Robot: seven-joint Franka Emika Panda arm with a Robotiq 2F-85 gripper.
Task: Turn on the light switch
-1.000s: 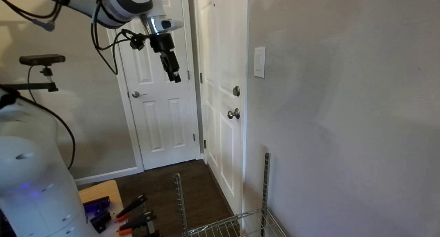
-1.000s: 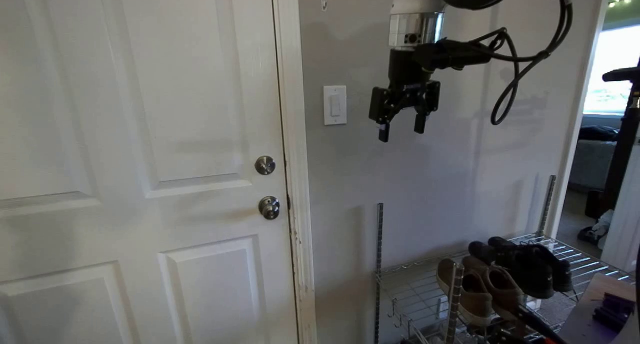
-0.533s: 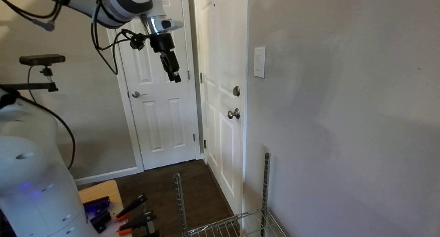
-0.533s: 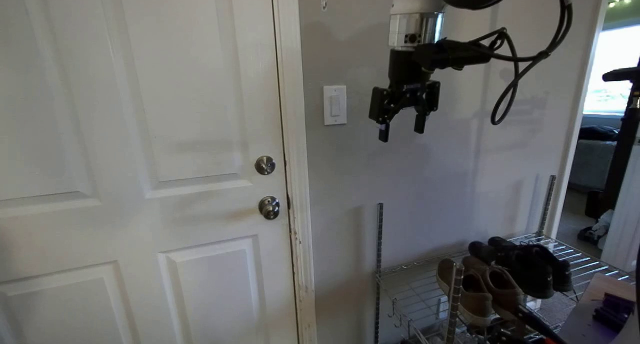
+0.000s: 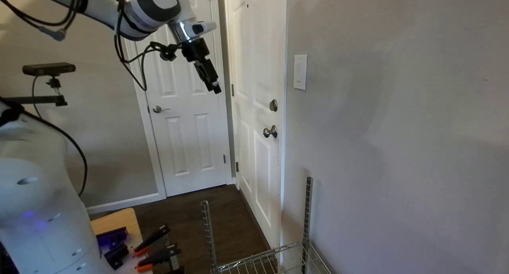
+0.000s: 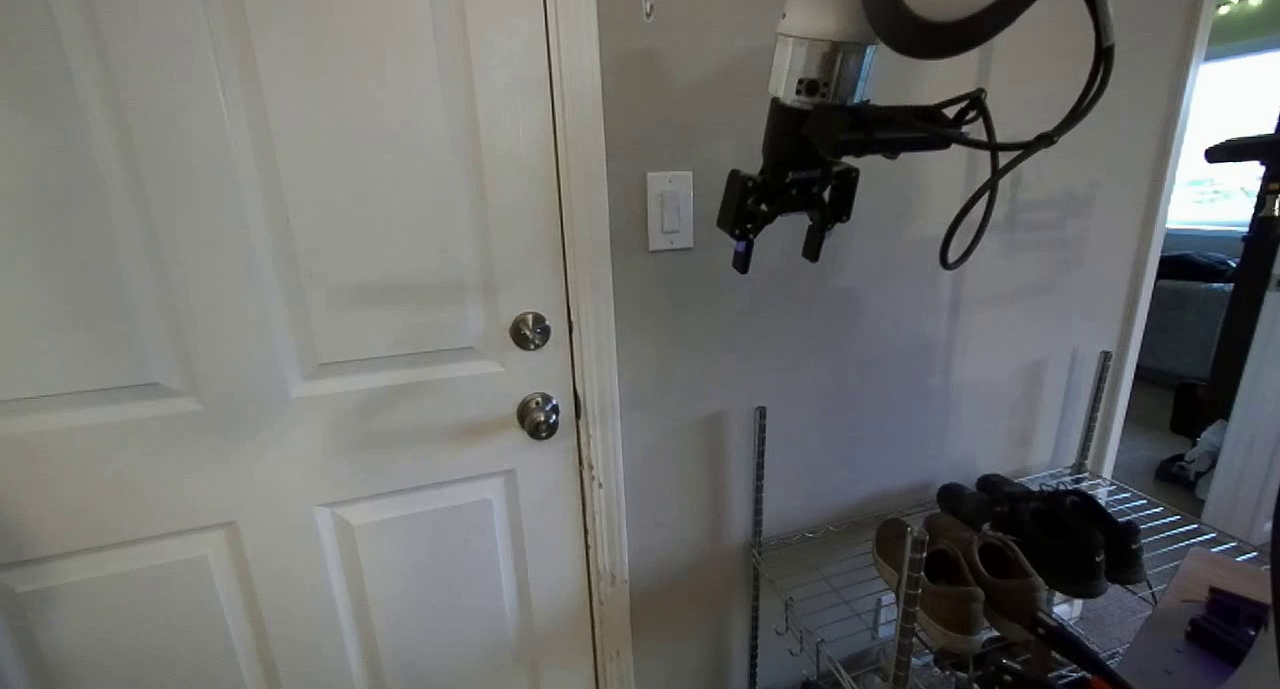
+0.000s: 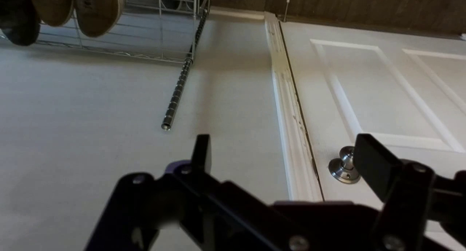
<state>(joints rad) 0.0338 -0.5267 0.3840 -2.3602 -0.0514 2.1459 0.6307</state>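
Note:
The light switch is a small white upright plate on the grey wall beside the door, seen in both exterior views [image 5: 300, 72] [image 6: 670, 211]. My black gripper [image 6: 777, 259] is open and empty. It points down and tilts toward the wall. In that exterior view it appears right of the switch, with fingertips slightly lower than the plate. In an exterior view the gripper [image 5: 215, 89] stands well out from the wall, apart from the switch. In the wrist view the open fingers [image 7: 284, 138] frame the wall and door trim. The switch is out of the wrist view.
A white door [image 6: 300, 269] with a metallic knob [image 6: 538, 416] and deadbolt [image 6: 530, 331] adjoins the switch wall. A wire rack [image 6: 830, 589] with upright posts and several shoes [image 6: 950, 589] stands below. A small table with clamps [image 5: 159, 256] is by the robot base.
The arm held still between the two earlier moments. Since then the gripper has moved toward the wall and closer to the switch, and tilted more toward the wall. It remains open.

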